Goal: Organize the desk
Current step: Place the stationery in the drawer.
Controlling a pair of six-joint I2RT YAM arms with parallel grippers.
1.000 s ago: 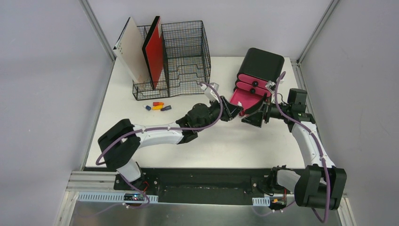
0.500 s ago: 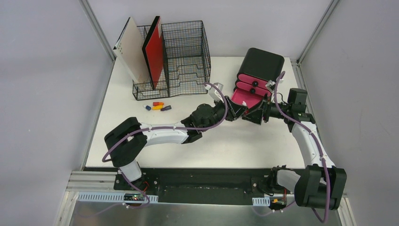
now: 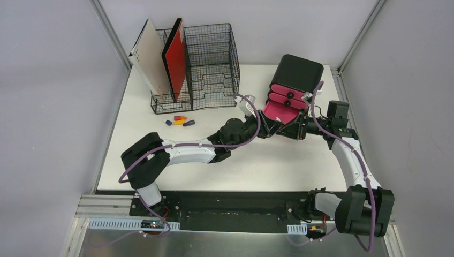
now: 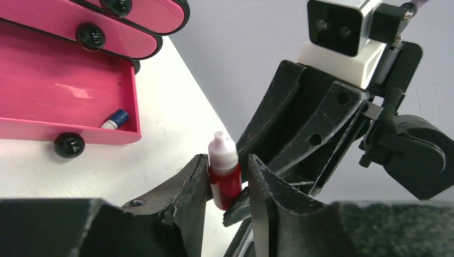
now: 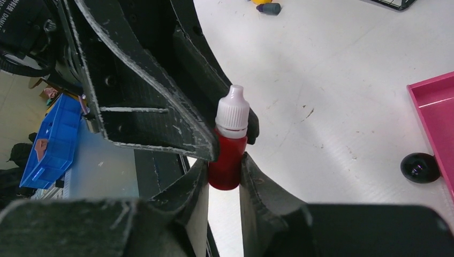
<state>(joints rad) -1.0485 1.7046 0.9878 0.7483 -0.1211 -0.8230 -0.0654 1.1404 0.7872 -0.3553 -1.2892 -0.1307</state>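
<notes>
Two grippers are meeting over the right half of the desk (image 3: 257, 171), just in front of the open pink drawer (image 3: 278, 113). Your left gripper (image 4: 227, 176) is letting go of a small red dropper bottle (image 4: 225, 184), its fingers standing narrow and the white cap rising above them. Your right gripper (image 5: 224, 171) is gripping the same bottle lower down, its fingers narrow too and pressing on both sides of the red part. The bottle is sitting nearly upright between the two pairs of fingers. Its base is not touching the surface.

The desk is lying white and flat under everything, reaching from the arm bases to the back wall. The open drawer is sticking out of the black box (image 3: 297, 72) at the far right, and a small blue-capped item (image 4: 115, 119) is lying inside it against the front wall. At the far left the black wire-mesh organizer (image 3: 211, 59) is standing with a red folder (image 3: 175, 61) and a pale board (image 3: 151, 59) leaning in it. A few small coloured bottles (image 3: 179, 121) are lying on the desk just in front of it, well apart from the grippers.
</notes>
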